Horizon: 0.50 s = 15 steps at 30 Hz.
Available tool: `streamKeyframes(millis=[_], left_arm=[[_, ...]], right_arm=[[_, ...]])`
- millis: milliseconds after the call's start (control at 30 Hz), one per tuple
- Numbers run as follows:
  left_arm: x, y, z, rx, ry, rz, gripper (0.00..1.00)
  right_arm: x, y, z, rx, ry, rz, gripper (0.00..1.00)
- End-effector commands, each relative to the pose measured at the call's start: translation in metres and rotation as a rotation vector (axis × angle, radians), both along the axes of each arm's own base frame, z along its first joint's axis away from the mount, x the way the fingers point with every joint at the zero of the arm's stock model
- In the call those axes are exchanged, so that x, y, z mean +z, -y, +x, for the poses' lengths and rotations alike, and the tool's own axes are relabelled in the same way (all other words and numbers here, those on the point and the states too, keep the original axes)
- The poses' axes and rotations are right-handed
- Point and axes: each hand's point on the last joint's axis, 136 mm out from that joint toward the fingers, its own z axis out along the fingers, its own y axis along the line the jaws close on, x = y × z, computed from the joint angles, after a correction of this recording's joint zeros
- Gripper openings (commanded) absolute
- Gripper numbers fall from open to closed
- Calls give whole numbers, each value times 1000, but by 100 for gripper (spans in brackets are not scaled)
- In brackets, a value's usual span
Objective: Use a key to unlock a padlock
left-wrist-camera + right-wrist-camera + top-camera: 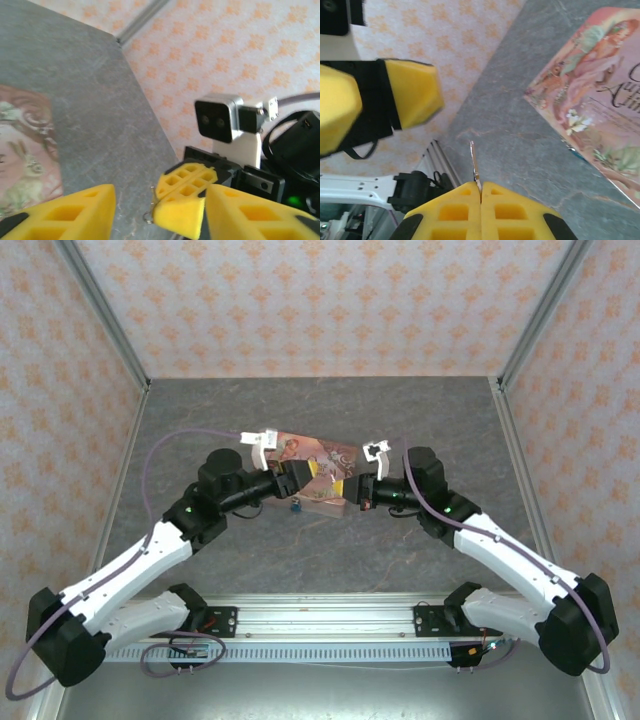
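The padlock (297,506) is seen mid-frame in the top view, on the front of the pink tin (322,453). A thin key (474,167) is pinched between the closed fingers of the right gripper (481,192). The left gripper (312,471) is spread wide, with nothing held.

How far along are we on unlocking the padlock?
Done: the key is pinched in the shut right claw. In hand: both claws face each other over the pink tin, the left claw open and empty. To do: the padlock hangs on the front of the tin, ungripped; key not yet inserted or turned.
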Motion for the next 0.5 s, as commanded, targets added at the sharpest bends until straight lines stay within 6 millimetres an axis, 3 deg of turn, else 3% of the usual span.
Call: streamKeyframes(millis=[0, 133, 233, 467], left_arm=[[-31, -34, 6, 97, -61, 87, 62], [-74, -63, 7, 161, -144, 141, 75], [-103, -72, 4, 176, -184, 178, 77], [-144, -81, -1, 153, -122, 324, 81]], right_arm=[[-13, 4, 10, -31, 3, -113, 0], [-43, -3, 24, -24, -67, -200, 0], [-54, -15, 39, -12, -115, -197, 0], [-71, -30, 77, -31, -179, -171, 0]])
